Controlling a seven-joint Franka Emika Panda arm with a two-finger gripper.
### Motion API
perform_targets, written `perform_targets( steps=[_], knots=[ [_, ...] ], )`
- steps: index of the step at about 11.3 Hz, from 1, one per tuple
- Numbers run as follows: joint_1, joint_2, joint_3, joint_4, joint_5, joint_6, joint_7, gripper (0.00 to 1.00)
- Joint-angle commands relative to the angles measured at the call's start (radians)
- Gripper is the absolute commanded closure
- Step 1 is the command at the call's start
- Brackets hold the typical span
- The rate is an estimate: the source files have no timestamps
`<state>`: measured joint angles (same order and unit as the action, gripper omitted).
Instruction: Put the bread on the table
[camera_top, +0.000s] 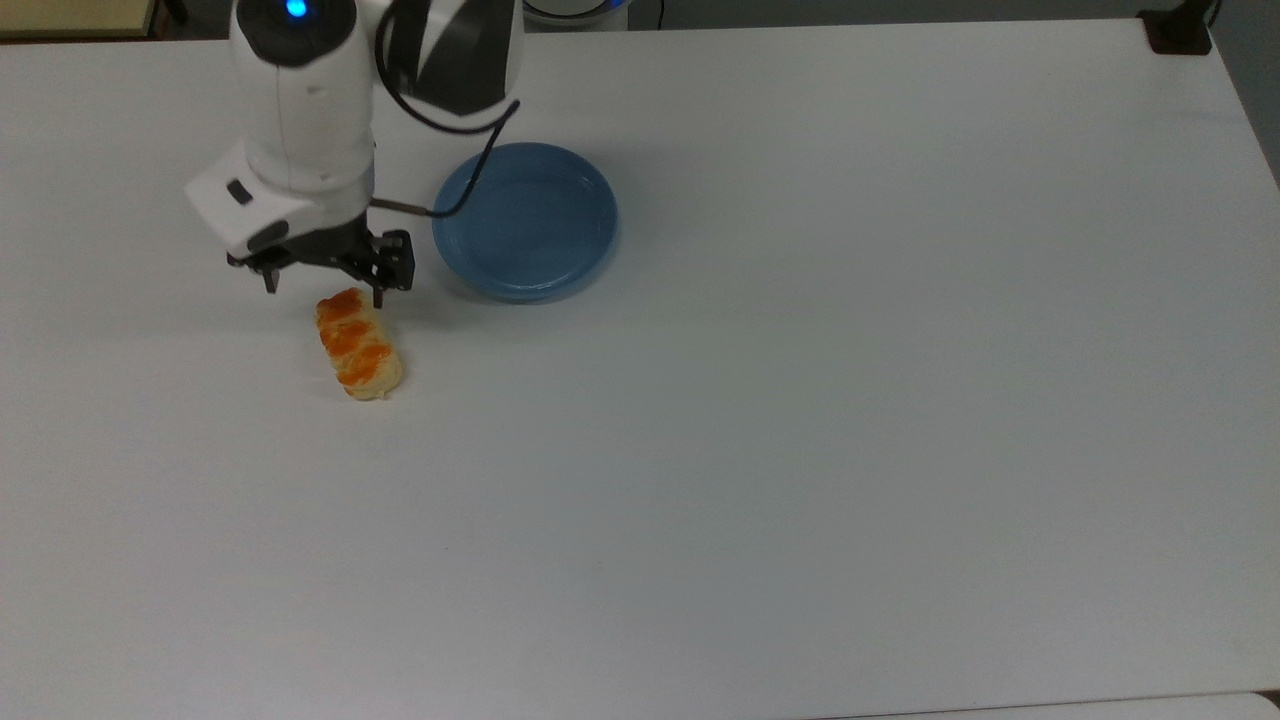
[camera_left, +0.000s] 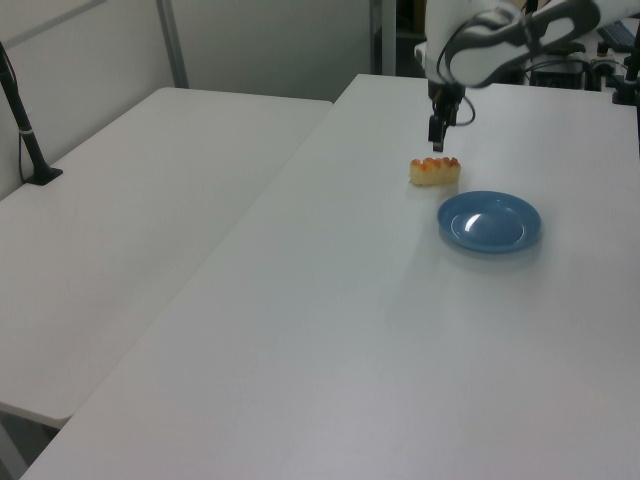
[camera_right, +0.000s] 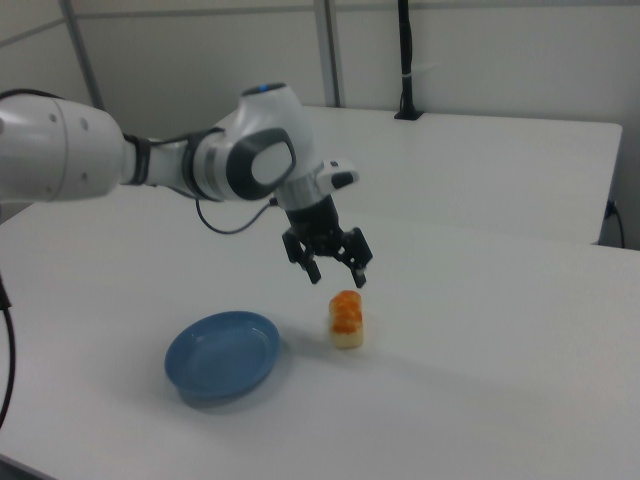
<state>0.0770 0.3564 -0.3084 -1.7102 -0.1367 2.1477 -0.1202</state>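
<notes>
A small golden-tan bread loaf (camera_top: 359, 344) of three joined lumps with orange-glazed tops lies flat on the large, plain white table (camera_top: 800, 400). It rests free, with nothing gripping it. Above one end of the loaf hangs the robot arm's black two-finger gripper (camera_top: 322, 285), its fingers spread apart and holding nothing. A round, shallow blue plate (camera_top: 525, 221) sits on the table near the bread, on the top view's right, with a gap between them.

The top view looks straight down on the bench (camera_top: 800, 450), while the left and right views look across it obliquely from different sides, all sharing the plate (camera_top: 525, 221) area.
</notes>
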Motion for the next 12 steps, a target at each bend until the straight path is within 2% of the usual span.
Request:
perform_targets(
  steps=[1,4,5,8,12],
  knots=[
    [0.026,-0.183,0.011,-0.019,0.017,-0.205,0.048,0.00],
    [0.050,-0.316,0.078,0.007,0.029,-0.412,0.050,0.00],
    [0.050,-0.339,0.107,0.017,0.060,-0.466,0.071,0.00],
    [0.038,-0.340,0.187,0.049,0.078,-0.514,0.157,0.00],
    [0.038,-0.336,0.219,0.060,0.082,-0.525,0.155,0.00]
  ],
)
